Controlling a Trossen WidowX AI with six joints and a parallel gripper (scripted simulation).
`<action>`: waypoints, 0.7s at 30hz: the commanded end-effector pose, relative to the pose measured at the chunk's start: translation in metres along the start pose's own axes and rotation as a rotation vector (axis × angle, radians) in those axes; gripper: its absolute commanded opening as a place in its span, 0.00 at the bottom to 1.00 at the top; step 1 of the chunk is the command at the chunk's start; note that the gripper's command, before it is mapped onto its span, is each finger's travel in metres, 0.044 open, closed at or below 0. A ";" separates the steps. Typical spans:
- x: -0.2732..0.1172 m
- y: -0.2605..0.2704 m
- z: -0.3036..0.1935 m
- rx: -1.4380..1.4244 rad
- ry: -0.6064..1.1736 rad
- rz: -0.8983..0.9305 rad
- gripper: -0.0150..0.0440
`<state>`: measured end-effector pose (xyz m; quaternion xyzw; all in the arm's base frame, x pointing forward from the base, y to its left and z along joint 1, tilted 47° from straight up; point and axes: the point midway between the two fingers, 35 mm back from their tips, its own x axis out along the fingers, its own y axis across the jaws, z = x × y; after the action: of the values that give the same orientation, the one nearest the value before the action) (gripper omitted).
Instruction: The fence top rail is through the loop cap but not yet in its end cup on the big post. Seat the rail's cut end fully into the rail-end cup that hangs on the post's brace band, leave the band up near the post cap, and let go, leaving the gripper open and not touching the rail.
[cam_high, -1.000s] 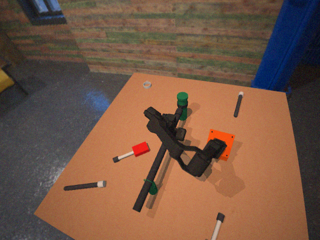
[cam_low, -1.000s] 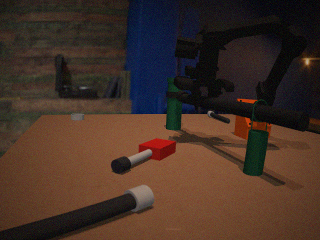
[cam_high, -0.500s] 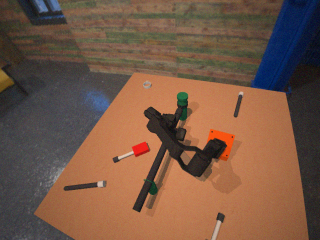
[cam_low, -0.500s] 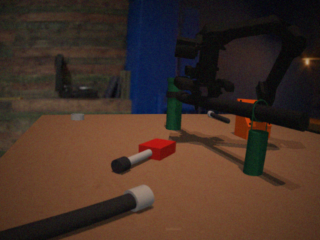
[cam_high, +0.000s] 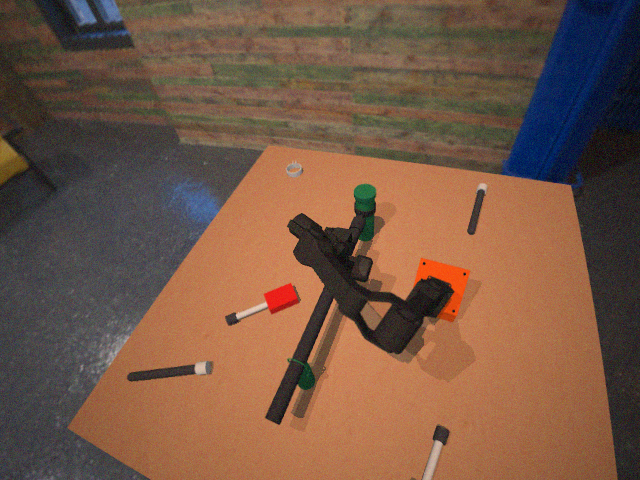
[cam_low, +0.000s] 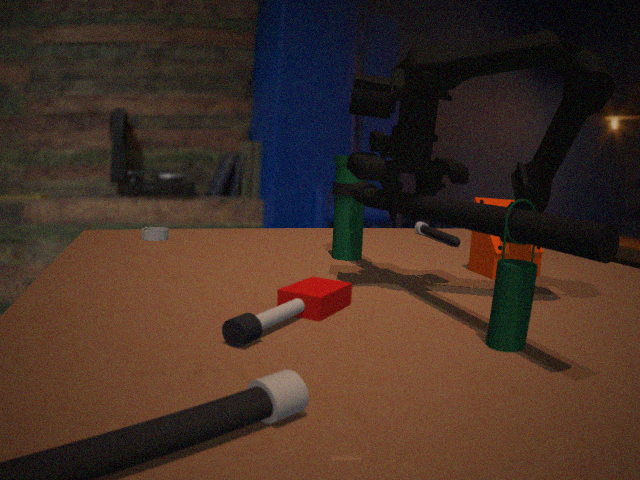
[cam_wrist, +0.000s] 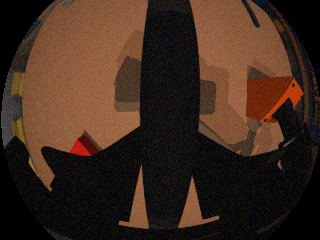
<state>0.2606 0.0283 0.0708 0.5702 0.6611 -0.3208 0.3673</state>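
Toward seven o'clock on the brown desk (cam_high: 516, 361) (cam_low: 155, 289) (cam_wrist: 75, 75), taking the top view as the dial, stands a short green post (cam_high: 306, 379) (cam_low: 511, 304), its thin green wire loop (cam_low: 506, 222) around the long black round rail (cam_high: 305, 341) (cam_low: 563, 232) (cam_wrist: 170, 60), presumably to carry that near end. At nine, a red block (cam_high: 281, 298) (cam_low: 315, 298) (cam_wrist: 80, 148) on a white handle lies beside the rail's path. Around the middle, the black jaws (cam_high: 348, 253) (cam_low: 408, 193) are closed partway, clamped on the rail from both sides, likely to keep it aimed at the post while pushing. At three sits an orange box (cam_high: 456, 276) (cam_low: 480, 253) (cam_wrist: 270, 95). Past the jaws, the rail runs toward twelve, where its far end meets the dark cup (cam_high: 359, 221) (cam_low: 362, 190) on the tall green post (cam_high: 364, 191) (cam_low: 347, 227); whether it is fully seated, I cannot tell. The black band (cam_high: 364, 212) (cam_low: 341, 189) sits high near the cap, where it should remain. Seating probably needs a straight push before release.
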 end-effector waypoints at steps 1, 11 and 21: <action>0.000 0.000 0.000 0.000 0.000 0.000 0.25; -0.001 0.000 0.000 0.000 -0.002 0.000 0.25; -0.001 0.000 0.001 0.001 -0.006 0.000 0.25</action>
<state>0.2605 0.0284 0.0708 0.5702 0.6612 -0.3208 0.3671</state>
